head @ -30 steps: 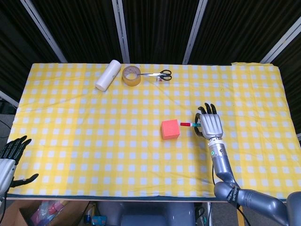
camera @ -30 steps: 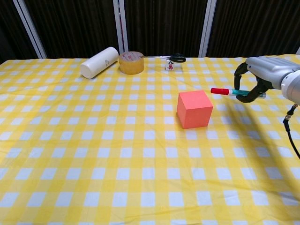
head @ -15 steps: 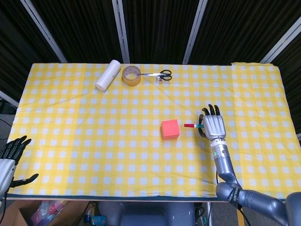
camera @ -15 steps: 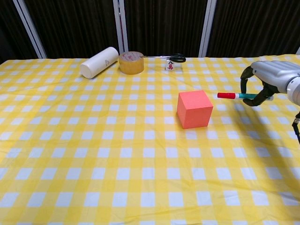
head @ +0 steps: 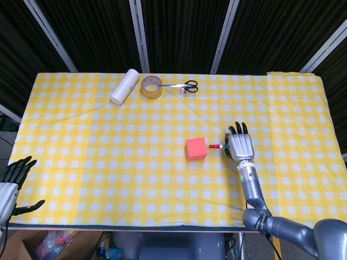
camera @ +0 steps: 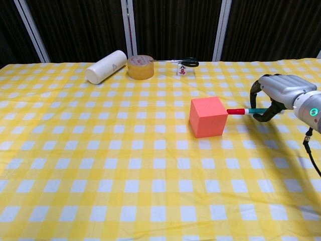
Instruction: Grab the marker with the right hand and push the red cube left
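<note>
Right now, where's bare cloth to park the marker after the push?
Free: the wide stretch left of the red cube, and the near strip in front of it. Crowded: the far edge, with white roll, tape and scissors. The right hand holding the marker fills the cube's right side.

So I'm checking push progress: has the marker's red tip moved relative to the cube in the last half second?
Yes. The marker has shifted left with the right hand; its red tip now reaches the red cube's right face, closing the earlier gap.
</note>
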